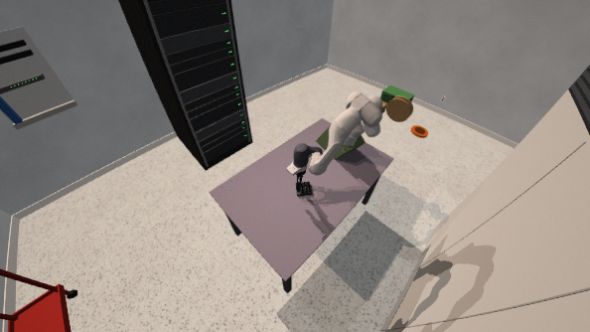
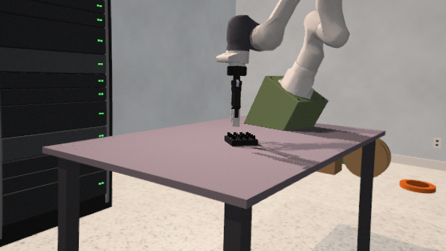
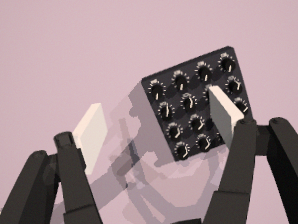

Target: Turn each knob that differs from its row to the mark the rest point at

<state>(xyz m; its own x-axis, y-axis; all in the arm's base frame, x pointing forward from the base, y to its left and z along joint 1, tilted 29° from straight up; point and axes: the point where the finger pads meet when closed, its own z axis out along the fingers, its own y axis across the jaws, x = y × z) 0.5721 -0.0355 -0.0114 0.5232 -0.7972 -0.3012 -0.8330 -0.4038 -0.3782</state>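
Note:
The knob box is a small black box with several rows of black knobs, each with a white line. It stands on the purple table. My gripper is open and empty. It hangs a short way above the box, clear of the knobs. In the wrist view the right finger pad covers part of the box's right side. The knob marks and names are too small to read.
The arm's green base block sits at the table's back right. A black server rack stands beyond the table's left side. An orange ring lies on the floor.

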